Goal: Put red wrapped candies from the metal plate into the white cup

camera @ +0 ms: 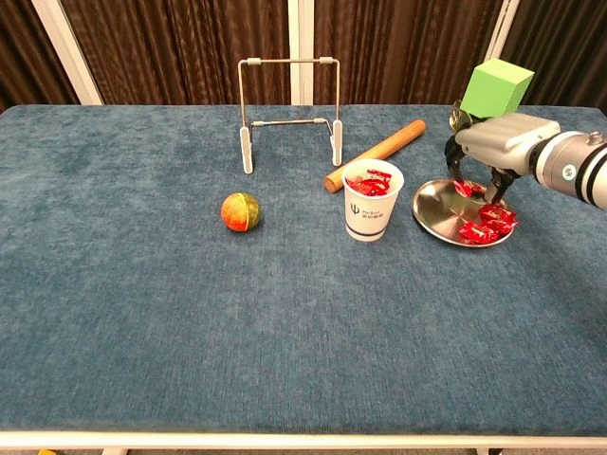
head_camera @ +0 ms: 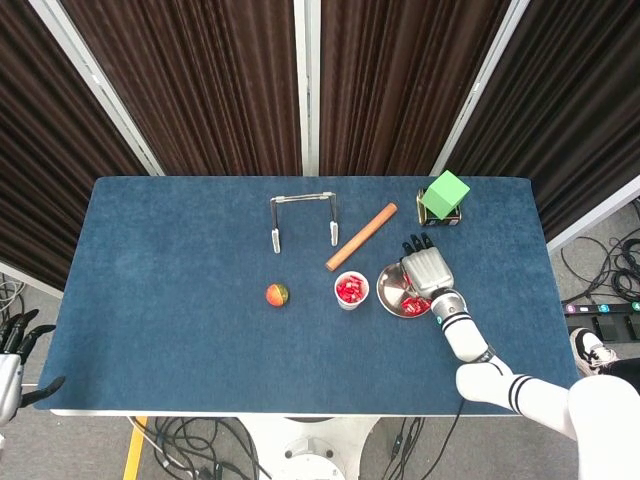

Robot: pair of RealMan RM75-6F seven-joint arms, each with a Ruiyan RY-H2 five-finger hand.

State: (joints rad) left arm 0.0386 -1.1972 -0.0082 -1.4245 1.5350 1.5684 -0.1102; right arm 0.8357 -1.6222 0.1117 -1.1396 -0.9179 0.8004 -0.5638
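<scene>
A: On the blue desk [camera: 142, 332] sits a small ball [camera: 241, 211], part red, part green, alone toward the left. What stands to the right of it?

B: The white cup [camera: 373, 203], with red wrapped candies [camera: 371, 182] already inside. It carries a small dark logo and a line of print, too small to read. Just beside it to the right lies the metal plate [camera: 434, 207], holding more loose candies [camera: 486, 224] on its right half.

A: And the right hand [camera: 495, 152]?

B: It hangs over the plate's far edge, palm down, fingers [camera: 453, 168] curled downward with their tips at the candies. One red candy shows between the fingers, but whether it is pinched cannot be told.

A: Farther back?

B: A wooden rolling pin [camera: 376, 154] lies at a slant behind the cup, a wire rack [camera: 288, 112] stands upright to its left, and a green cube [camera: 496, 89] rests tilted on a dark box at the far right.

A: The left hand [head_camera: 14, 352]?

B: Off the desk's near left corner in the head view, fingers apart, holding nothing.
</scene>
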